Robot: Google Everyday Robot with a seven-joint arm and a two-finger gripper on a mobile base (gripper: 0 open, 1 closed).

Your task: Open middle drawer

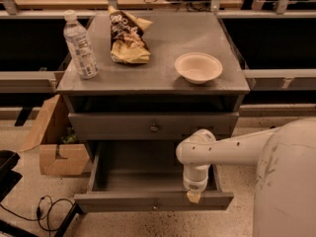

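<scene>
While flat grey middle drawer (118, 126) sits open, end effector (193, 196) (grip unclear) at its front

Grey cabinet (163, 38), cream bowl (198, 67), brown-and-tan bag (127, 41) — tan-tipped white gripper (193, 197) at the open drawer's (123, 202) front.

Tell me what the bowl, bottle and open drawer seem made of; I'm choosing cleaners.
Bowl: matte cream, probably paper or pulp. Bottle: clear plastic, see-through with a label. Middle drawer: grey, flat matte front, painted metal or laminate, unclear; its knob looks brass. The gripper hangs at its front edge.
</scene>
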